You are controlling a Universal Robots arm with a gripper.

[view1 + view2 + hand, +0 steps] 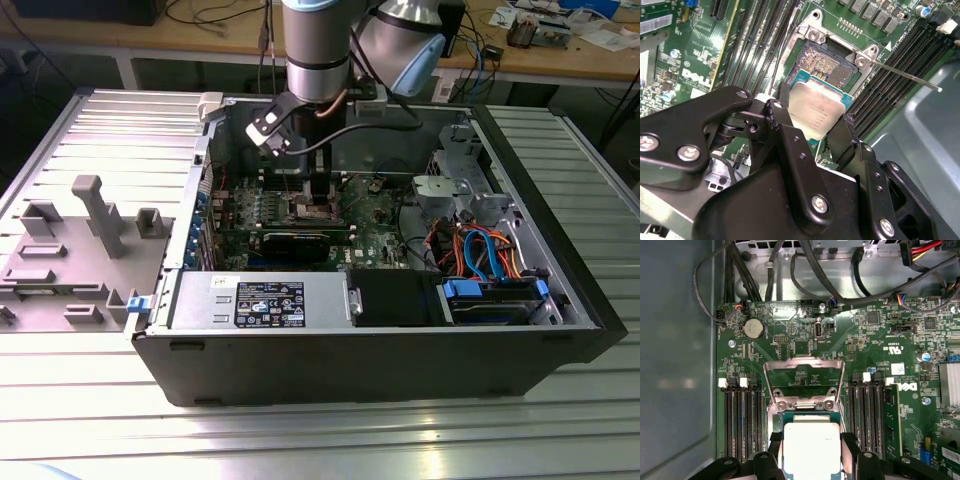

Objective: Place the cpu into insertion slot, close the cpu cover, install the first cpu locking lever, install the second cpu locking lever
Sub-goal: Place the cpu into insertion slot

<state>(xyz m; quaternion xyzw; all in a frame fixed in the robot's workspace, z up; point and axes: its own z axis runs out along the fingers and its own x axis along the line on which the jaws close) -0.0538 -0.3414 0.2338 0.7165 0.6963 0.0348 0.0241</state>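
Black two-finger gripper (812, 120) is pinching the small square silver-topped cpu (817, 110) by opposite edges, inside the open black computer case (400, 370), upper middle of the exterior view. The chip hangs metal face up over the grey-rimmed square insertion slot (822, 65) (square, so no long axis). The thin silver frame cpu cover (805, 362) stands open just beyond. Can't tell if chip touches socket.
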